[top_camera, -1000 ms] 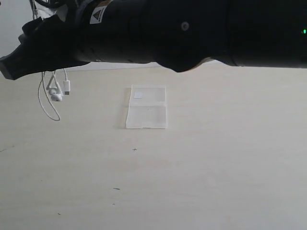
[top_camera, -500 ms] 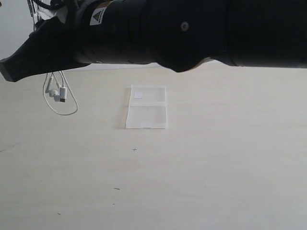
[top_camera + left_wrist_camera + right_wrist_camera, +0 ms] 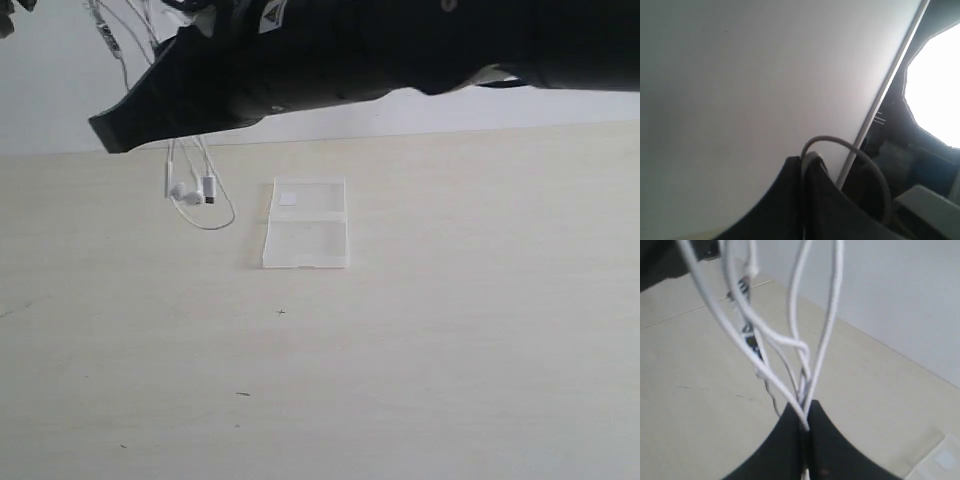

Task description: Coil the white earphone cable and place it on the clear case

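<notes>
The white earphone cable [image 3: 190,190] hangs in loops under my black right arm [image 3: 300,60], its earbuds and plug dangling just left of the clear case [image 3: 305,222]. That case lies flat on the table, with a small white label near its far left corner. In the right wrist view my right gripper [image 3: 805,422] is shut on several strands of the white earphone cable [image 3: 790,342], which fan out from it; a corner of the clear case [image 3: 940,460] shows beyond. My left gripper [image 3: 807,160] is shut on a loop of cable [image 3: 840,142], held high against the wall.
The pale wooden table [image 3: 450,350] spreads wide around the case, with a few tiny dark specks [image 3: 242,394]. A white wall [image 3: 60,90] runs behind it. More cable strands [image 3: 110,40] rise toward the top left corner.
My right arm has swung to the right and tilted up, carrying the hanging cable from the far left to just beside the case. The case has not moved.
</notes>
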`<action>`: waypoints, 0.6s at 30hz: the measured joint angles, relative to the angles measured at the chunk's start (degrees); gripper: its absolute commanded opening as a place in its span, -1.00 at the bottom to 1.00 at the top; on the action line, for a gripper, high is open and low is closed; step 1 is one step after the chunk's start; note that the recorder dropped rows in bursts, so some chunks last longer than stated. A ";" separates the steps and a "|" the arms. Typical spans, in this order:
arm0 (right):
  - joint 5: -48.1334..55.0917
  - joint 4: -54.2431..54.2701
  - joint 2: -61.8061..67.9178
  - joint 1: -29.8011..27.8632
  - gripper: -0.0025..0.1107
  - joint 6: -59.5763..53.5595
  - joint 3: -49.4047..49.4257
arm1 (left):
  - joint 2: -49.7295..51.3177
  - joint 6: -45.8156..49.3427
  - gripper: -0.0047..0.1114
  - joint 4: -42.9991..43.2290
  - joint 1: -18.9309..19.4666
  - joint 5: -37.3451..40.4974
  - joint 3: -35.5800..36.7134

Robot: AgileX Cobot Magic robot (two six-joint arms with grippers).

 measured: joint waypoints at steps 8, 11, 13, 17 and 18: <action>8.01 -5.51 -4.99 -2.16 -0.96 0.00 0.00 | 0.00 0.00 -0.92 3.29 0.00 4.73 0.00; 10.21 -5.60 -4.99 -2.16 -0.96 0.00 0.00 | 0.00 0.00 -0.92 3.18 0.00 4.73 0.00; 11.02 -5.48 -4.72 -2.16 -0.96 0.00 0.00 | 0.00 0.00 -0.92 3.07 0.00 4.51 0.00; 10.94 -1.44 -4.21 -2.16 -0.96 -2.19 0.00 | 0.00 0.00 -0.92 3.07 0.00 3.15 0.00; 10.50 -0.03 -4.22 -2.16 -0.96 -3.33 0.00 | 0.00 0.00 -0.92 3.07 0.00 2.92 0.00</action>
